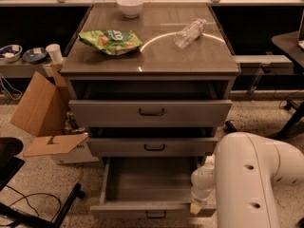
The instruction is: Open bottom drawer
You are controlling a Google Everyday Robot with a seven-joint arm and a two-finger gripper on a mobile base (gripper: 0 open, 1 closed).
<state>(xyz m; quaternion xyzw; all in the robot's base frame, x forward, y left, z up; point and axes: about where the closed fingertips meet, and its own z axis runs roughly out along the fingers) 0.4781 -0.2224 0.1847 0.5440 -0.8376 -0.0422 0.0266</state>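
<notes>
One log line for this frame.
bottom drawer: open | tool: at its right front corner | bag, bottle, bowl: on cabinet top

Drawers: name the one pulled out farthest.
The bottom drawer, interior exposed, gripper at its front right corner; middle drawer and top drawer barely protrude.

The bottom drawer (133, 209) stands pulled well out at 6 o'clock. The gripper (195, 207) sits at the drawer's front right corner, about 5 o'clock. On the cabinet top (190, 58), a bowl (130, 5) lies at 12 o'clock, a chip bag (110, 41) at 10 and a bottle (189, 32) at 2.
</notes>
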